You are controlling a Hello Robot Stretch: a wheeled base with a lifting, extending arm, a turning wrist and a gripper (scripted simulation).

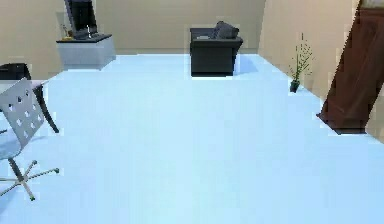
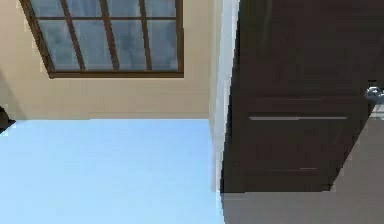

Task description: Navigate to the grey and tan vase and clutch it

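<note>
A pale blue floor (image 1: 180, 140) spreads across a room with tan walls. In the arm side view, one tall dark brown door (image 2: 300, 90) stands at the right, with a metal handle (image 2: 374, 95) at its edge. To its left, one wood-framed window (image 2: 105, 35) sits in the wall. In the forward view, one tall dark brown wooden piece (image 1: 355, 70) rises at the right edge. One dark armchair (image 1: 216, 50) stands against the far wall. At far left, one low grey stand (image 1: 85, 52) carries one dark screen (image 1: 80, 15). One grey office chair (image 1: 20, 125) stands at the near left. One thin green plant (image 1: 298, 62) rises upright from a small dark pot near the wooden piece. Where the grey and tan vase is, and which way it points, cannot be told. Nor can the state of the jaws.
</note>
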